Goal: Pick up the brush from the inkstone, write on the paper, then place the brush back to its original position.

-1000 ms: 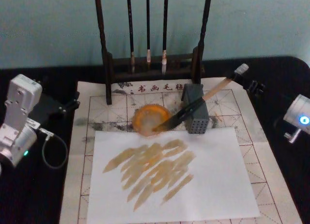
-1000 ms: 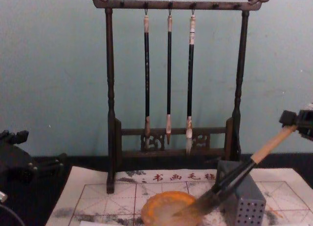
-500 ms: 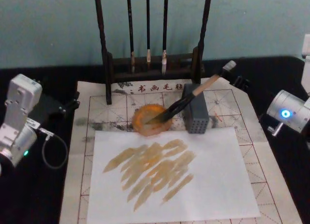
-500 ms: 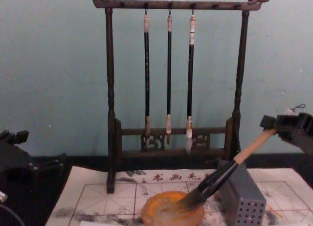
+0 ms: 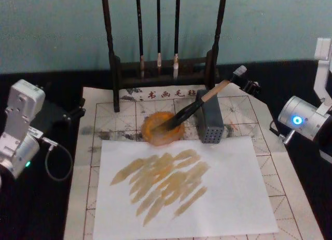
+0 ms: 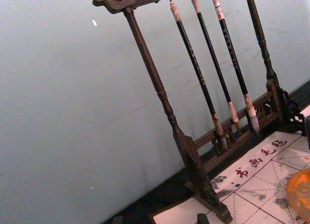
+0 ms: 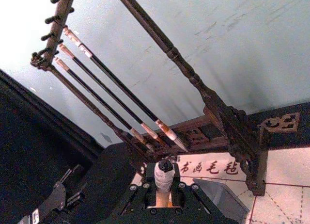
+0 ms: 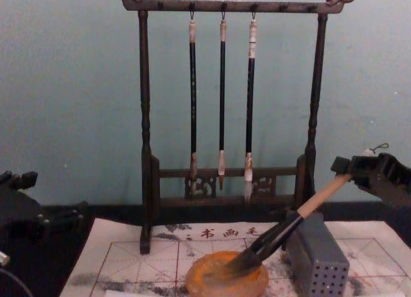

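The brush lies slanted, its black bristles down in the inkstone and its tan handle rising over the top edge of the grey block that stands just beside the dish; whether handle and block touch, I cannot tell. My right end effector is closed on the brush's whitish top end, which sits between the fingers in my right wrist view. I judge the brush light, with a stiff, smooth handle and soft, wet bristles that will splay under any pressure. Held this far up it could pivot, so a grip lower on the wood would be steadier. Inkstone and block sit on the red-gridded paper, with a rack of thin brushes behind. My left end effector is parked over the dark worktop, just off the paper's left edge.
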